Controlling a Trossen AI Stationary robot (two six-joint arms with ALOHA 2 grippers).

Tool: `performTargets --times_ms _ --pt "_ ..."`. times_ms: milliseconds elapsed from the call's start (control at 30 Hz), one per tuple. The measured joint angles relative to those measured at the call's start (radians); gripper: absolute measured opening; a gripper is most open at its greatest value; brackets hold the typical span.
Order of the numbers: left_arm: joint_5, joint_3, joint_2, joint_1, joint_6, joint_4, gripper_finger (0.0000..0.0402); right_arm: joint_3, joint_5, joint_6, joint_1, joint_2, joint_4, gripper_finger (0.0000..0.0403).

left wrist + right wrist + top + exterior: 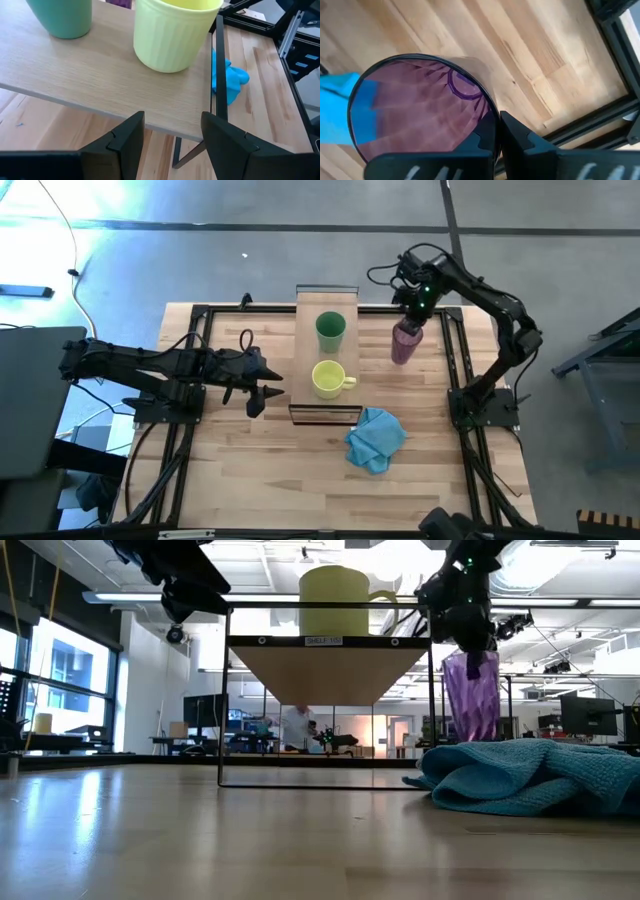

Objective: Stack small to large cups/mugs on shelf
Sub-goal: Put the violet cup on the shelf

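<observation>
Currently, by label:
Right gripper [495, 137]: pinching the rim of the tumbler [405, 343] between its closed fingers, holding it upright above the table [250, 480], off the shelf's right side.
Tumbler height: in the low view the tumbler [470, 695] is hanging clear of the tabletop, its base showing above the cloth [530, 775].
Left gripper [262, 385]: hovering with fingers spread and nothing between them, just left of the shelf [305, 350], level with the mug [328, 380].
Left fingers [125, 140]: pointing at the shelf edge [100, 75] in the left wrist view, mug [172, 32] straight ahead.
Mug: sitting upright on the shelf, handle pointing right, at the end nearer the cloth.
Green cup [331, 331]: standing upright on the shelf, just beyond the mug and apart from it.
Cloth [375, 438]: lying crumpled on the table beside the shelf's near right corner.
Room: a person [296, 726] is showing far behind the table, seen under the shelf.
</observation>
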Motion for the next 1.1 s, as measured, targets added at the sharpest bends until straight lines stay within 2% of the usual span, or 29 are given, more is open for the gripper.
performTargets --times_ms 467,1100 --pt "0.000 0.000 0.000 0.000 -0.001 -0.003 0.0184 -0.015 -0.026 -0.254 0.047 0.000 0.077 0.0000" --pt "0.000 0.000 0.000 0.000 -0.002 -0.006 0.0184 -0.015 -0.030 -0.283 0.100 0.002 0.100 0.0000"
